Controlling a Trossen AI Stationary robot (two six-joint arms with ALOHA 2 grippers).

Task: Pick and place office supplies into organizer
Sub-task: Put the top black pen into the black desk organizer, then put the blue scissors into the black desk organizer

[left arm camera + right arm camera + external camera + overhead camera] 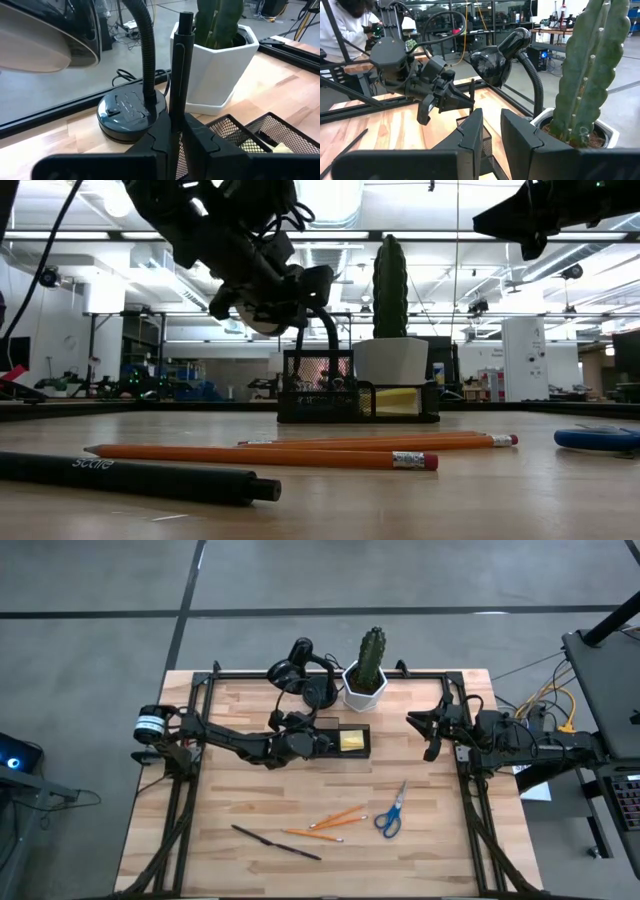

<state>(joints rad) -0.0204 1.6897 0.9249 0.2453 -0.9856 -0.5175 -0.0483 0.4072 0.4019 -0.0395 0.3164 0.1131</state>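
Observation:
My left gripper point(322, 740) point(173, 146) is over the left compartment of the black mesh organizer point(345, 741) point(235, 132), shut on a thin dark pen point(180, 70). A yellow sticky-note pad point(352, 740) point(283, 147) lies in the right compartment. On the near half of the table lie three orange pencils point(338, 817) point(270, 452), blue-handled scissors point(391, 812) and a second dark pen point(276, 842) point(130, 475). My right gripper point(426, 732) point(491, 135) waits open near the table's right edge, touching nothing. My left gripper pinches the dark pen between its two fingers point(157, 142), on the lower part of the barrel point(175, 117). The fingers reach in from the table's left and lie across the pen. It stands upright with its clip end up. The fingers hide its lower end.
A black desk lamp point(300, 675) point(125, 110) and a white hexagonal cactus pot point(366, 686) point(220, 65) stand just behind the organizer at the far edge. A black frame rail point(330, 673) borders the table. A person point(342, 30) shows in the room beyond.

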